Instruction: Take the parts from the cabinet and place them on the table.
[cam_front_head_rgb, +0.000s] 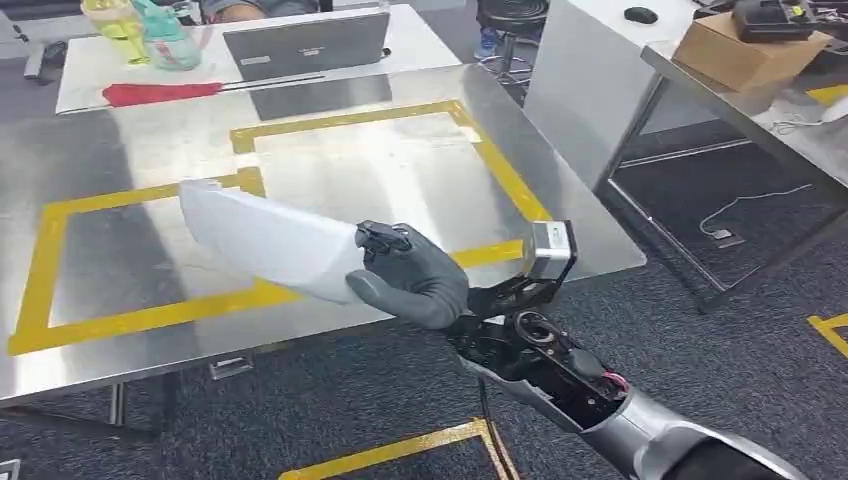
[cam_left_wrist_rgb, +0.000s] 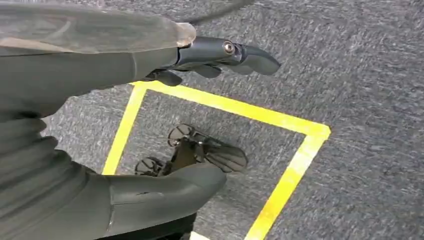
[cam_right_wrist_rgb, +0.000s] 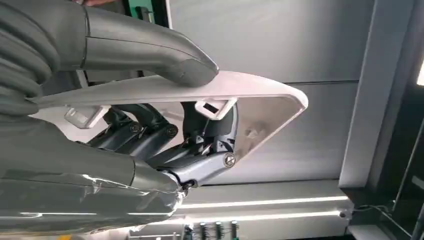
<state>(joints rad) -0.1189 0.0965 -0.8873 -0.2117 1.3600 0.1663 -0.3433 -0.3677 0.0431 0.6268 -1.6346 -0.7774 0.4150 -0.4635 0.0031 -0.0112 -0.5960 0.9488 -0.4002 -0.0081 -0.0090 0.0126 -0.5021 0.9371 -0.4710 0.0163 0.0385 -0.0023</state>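
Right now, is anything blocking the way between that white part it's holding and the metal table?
Nothing visible. The right hand holds the white part over the table, and the taped area beneath it looks bare.

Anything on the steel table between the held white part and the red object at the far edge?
No: head view shows bare steel table and yellow tape.

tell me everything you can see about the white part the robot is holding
The white part is a smooth, matte, plastic-looking panel, flat and slightly curved, with a rounded corner. The right wrist view shows small square clips on its inner face. The right hand grips one end, thumb on one face and fingers on the other. It hangs tilted above the steel table and its yellow tape, not touching it.
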